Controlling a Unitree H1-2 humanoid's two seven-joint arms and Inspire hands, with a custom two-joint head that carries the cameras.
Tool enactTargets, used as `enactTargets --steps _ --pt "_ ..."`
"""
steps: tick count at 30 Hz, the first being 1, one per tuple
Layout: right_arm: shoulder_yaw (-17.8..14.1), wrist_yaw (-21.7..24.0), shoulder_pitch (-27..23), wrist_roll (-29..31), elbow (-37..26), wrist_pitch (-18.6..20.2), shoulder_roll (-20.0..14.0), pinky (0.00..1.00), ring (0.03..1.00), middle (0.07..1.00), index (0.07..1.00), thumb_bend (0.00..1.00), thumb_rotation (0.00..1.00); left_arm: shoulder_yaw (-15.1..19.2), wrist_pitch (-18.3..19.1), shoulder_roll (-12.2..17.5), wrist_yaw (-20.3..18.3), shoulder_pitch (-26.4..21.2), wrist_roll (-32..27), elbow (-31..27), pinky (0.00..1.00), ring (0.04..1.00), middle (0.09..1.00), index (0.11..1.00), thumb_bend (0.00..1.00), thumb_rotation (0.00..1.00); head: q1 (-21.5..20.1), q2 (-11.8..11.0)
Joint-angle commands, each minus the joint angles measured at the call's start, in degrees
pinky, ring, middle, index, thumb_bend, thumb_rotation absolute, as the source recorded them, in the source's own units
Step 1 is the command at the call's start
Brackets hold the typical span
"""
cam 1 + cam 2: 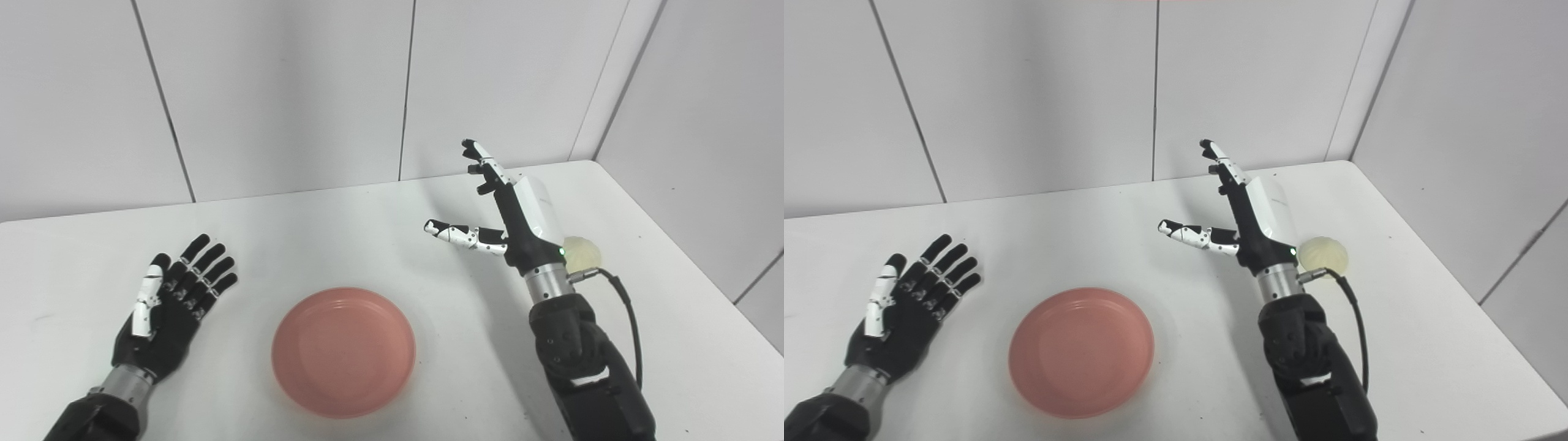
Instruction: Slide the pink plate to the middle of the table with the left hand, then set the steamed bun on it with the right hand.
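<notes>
A pink plate (343, 352) lies empty on the white table, near the front and about midway across. The pale steamed bun (1324, 256) rests on the table at the right, partly hidden behind my right wrist. My right hand (511, 211) is raised above the table just left of the bun, open, fingers pointing up and away, thumb spread to the left. It holds nothing. My left hand (174, 300) lies open, palm up, at the front left, a short way left of the plate and not touching it.
The white table (367, 233) ends at grey wall panels behind and at a wall on the right. A black cable (628, 321) loops from my right wrist beside the forearm. The table's right edge runs close past the bun.
</notes>
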Motion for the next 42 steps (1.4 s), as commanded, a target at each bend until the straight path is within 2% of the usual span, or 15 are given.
enactTargets --steps 1,7,10,12,18,22,26,32,36,42 --pt "-1.60 0.85 -1.28 -2.11 -2.17 1.31 -3.85 0.71 0.848 0.915 0.902 0.81 0.54 -0.22 1.41 1.65 0.78 3.68 2.59 7.58 0.86 0.875 0.886 0.879 0.48 0.94 -0.39 -0.04" --pt "-4.71 3.24 -0.49 -3.96 0.81 3.52 -10.58 0.75 0.912 0.957 0.919 0.90 0.61 0.06 -1.16 2.79 -1.59 2.02 2.35 13.60 0.81 0.842 0.862 0.855 0.48 0.90 -1.90 -0.19" --pt "-5.85 4.03 0.02 -3.87 2.75 3.90 -13.30 0.70 0.895 0.954 0.914 0.93 0.62 0.39 -1.89 3.22 -2.71 1.34 2.10 15.78 0.80 0.837 0.858 0.851 0.48 0.90 -2.62 -0.21" --pt "-6.07 5.24 0.42 -4.15 3.06 4.65 -14.89 0.68 0.896 0.957 0.916 0.93 0.61 0.63 -2.04 3.44 -3.18 1.08 2.00 16.58 0.80 0.833 0.853 0.848 0.48 0.90 -2.81 -0.14" --pt "-5.78 10.42 0.59 -3.66 6.31 7.24 -18.79 0.74 0.923 0.962 0.914 0.96 0.61 1.33 -1.86 3.91 -3.85 0.46 1.96 18.17 0.79 0.825 0.848 0.846 0.48 0.88 -3.91 0.06" --pt "-5.49 12.24 0.52 -2.86 8.41 7.22 -20.01 0.72 0.919 0.968 0.920 0.97 0.59 1.66 -1.30 4.23 -4.12 0.36 1.79 18.45 0.79 0.823 0.848 0.845 0.47 0.88 -4.49 0.39" --pt "-5.54 12.87 0.51 -2.41 9.73 7.48 -20.40 0.70 0.893 0.946 0.904 0.95 0.52 2.11 -0.87 4.37 -4.26 0.11 1.58 19.25 0.78 0.820 0.845 0.842 0.47 0.86 -4.49 0.39" --pt "-4.49 15.86 0.00 -2.27 10.93 9.54 -21.69 0.76 0.907 0.924 0.892 0.96 0.55 2.28 -1.20 4.66 -4.59 -0.24 1.49 20.26 0.77 0.813 0.839 0.835 0.47 0.85 -4.95 0.78" --pt "-2.68 18.40 -0.94 -3.00 11.10 12.81 -22.00 0.75 0.912 0.926 0.890 0.96 0.56 2.48 -1.38 4.88 -4.59 -0.41 1.59 20.84 0.76 0.807 0.834 0.828 0.48 0.83 -5.38 1.07" --pt "-0.66 18.81 -1.86 -4.51 13.19 15.41 -22.20 0.75 0.899 0.919 0.883 0.97 0.55 2.44 -1.28 5.29 -4.90 -0.36 1.88 20.61 0.77 0.811 0.837 0.830 0.47 0.87 -5.95 1.70"
